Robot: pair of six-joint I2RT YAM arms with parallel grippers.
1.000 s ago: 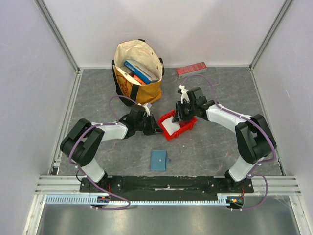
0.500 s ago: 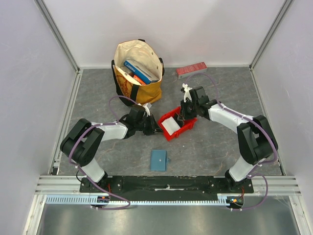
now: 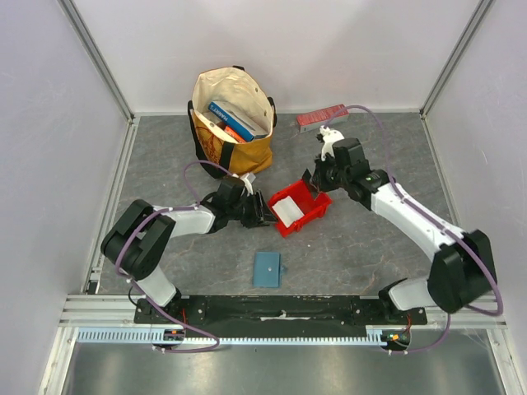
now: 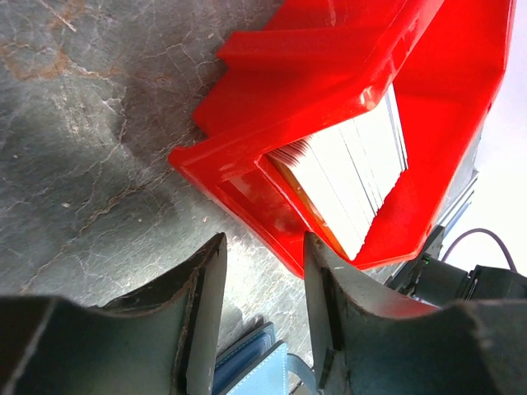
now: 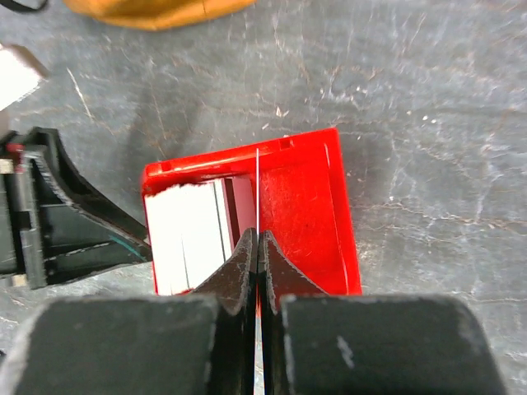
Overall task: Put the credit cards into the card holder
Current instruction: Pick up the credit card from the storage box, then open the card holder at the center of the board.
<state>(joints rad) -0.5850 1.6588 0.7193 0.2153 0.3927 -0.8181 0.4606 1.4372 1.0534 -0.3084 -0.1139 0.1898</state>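
Observation:
A stack of white credit cards [image 3: 288, 213] stands on edge in a small red bin [image 3: 306, 203] at mid-table. My right gripper [image 3: 317, 183] hangs just above the bin's far right side. In the right wrist view it [image 5: 258, 239] is shut on one thin dark card [image 5: 257, 185] with a pale edge, seen edge-on over the bin [image 5: 305, 210]. My left gripper [image 3: 262, 216] sits at the bin's left corner, open, its fingers [image 4: 210, 271] apart with nothing between them. The teal card holder [image 3: 268, 268] lies shut on the table nearer the arm bases, and shows below the fingers [image 4: 251, 366].
A cream and yellow tote bag [image 3: 233, 123] with books stands at the back left. A long red box [image 3: 322, 117] lies against the back wall. Grey walls and rails enclose the table on three sides.
My right gripper has shut on a card and lifted back and to the right out of the bin. My left gripper's fingers have spread apart at the bin's corner.

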